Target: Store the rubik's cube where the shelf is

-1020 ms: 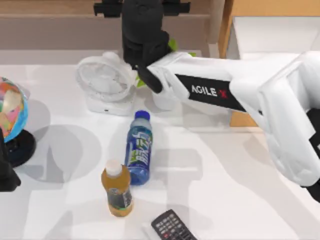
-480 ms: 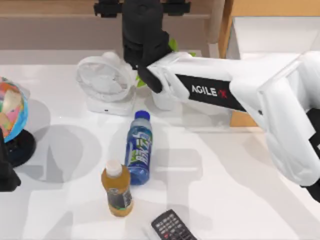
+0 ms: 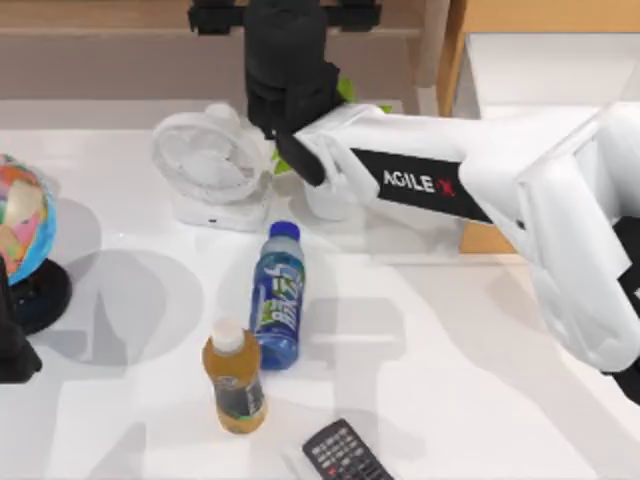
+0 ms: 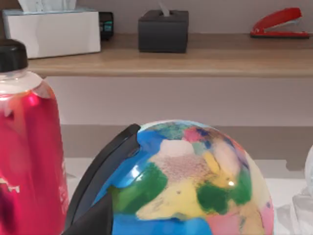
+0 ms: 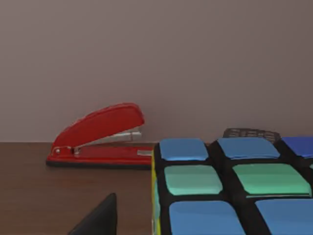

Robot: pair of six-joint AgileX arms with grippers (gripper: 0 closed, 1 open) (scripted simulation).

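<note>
Right arm stretched to the shelf point(image 3: 120, 45), rubik's cube point(image 5: 230, 188) close under its wrist camera.

The right pincer point(image 3: 285, 20) is over the shelf behind the white fan point(image 3: 210, 165); I cannot tell whether its fingers are clenched or released. The cube sits on the shelf's wood just beside the red stapler point(image 5: 100, 137). The left pincer point(image 3: 12, 350) is parked next to the globe point(image 3: 25, 215) on the tabletop point(image 3: 450, 370), and its fingers cannot be made out either.

Top cam looks down at a slant on table point(image 3: 450, 350). Left wrist cam sits low behind globe point(image 4: 186, 181), facing shelf point(image 4: 195, 61). Right wrist cam close over shelf; both see red stapler point(image 5: 100, 137).
</note>
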